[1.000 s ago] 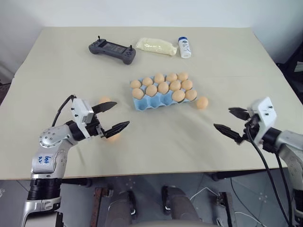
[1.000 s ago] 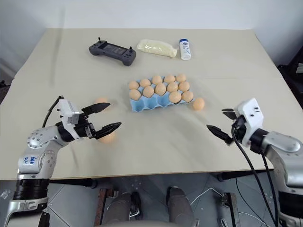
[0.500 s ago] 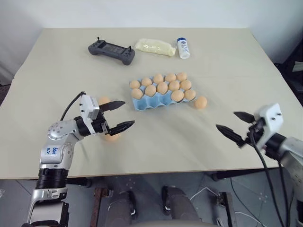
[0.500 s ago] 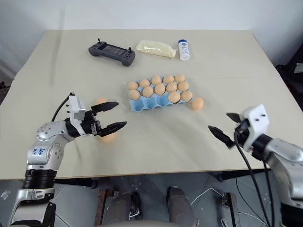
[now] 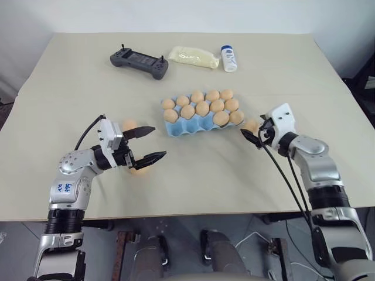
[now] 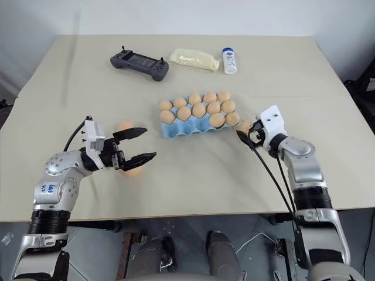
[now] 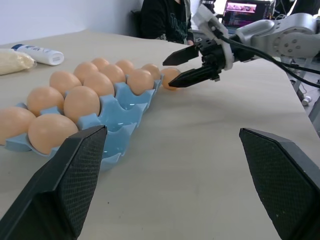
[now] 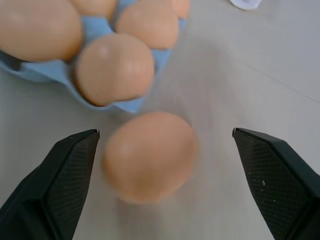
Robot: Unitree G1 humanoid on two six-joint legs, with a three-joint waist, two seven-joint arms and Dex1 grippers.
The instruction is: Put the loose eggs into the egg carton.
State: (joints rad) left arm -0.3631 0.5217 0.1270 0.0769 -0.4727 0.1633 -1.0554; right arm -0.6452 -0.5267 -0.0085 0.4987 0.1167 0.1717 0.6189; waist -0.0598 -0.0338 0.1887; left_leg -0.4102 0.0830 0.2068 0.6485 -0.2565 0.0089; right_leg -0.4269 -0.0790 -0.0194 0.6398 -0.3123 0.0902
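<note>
beige table (image 5: 293,64): twelve eggs in egg carton (image 5: 186,127), three loose eggs (image 5: 251,125), both grippers (image 5: 147,144) wide.

One loose egg (image 8: 150,155) lies on the counter (image 8: 260,80) between the two wide-apart black fingers (image 8: 57,180) of the right end effector (image 8: 165,185). The blue egg carton (image 8: 127,104), mostly full of eggs, sits just beyond it at 11 o'clock.

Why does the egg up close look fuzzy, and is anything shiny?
In the right wrist view, the loose egg between the right gripper fingers looks smeared at its edges. In the left wrist view, the eggs in the egg carton look crisp, and a wet-looking gleam sits in an empty blue cup.
</note>
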